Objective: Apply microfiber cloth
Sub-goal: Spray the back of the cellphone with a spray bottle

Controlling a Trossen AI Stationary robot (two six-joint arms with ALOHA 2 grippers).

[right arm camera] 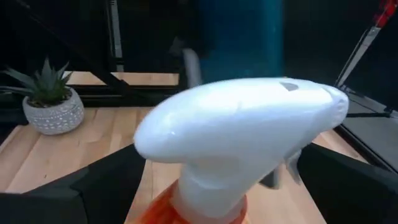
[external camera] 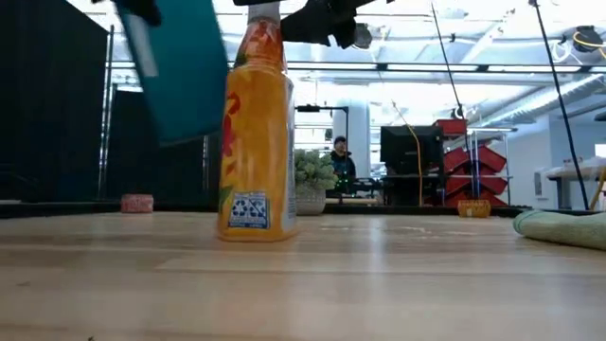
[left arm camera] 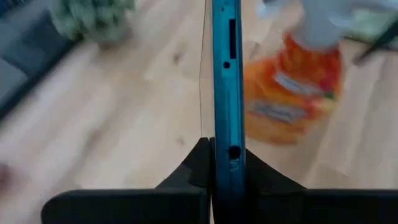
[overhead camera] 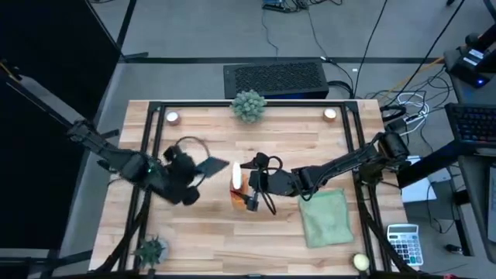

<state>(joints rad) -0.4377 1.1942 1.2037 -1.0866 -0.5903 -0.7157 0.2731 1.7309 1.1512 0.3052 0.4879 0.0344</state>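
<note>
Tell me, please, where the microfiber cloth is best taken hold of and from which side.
The microfiber cloth lies flat and untouched on the table, right of the spray bottle. Probably pinch its upper-left corner from above; that corner lies nearest the right hand.

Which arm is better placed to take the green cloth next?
The right, probably. The microfiber cloth lies just beside the right gripper, which is at the spray bottle. The left gripper is clamped on the tablet, held off the table.
</note>
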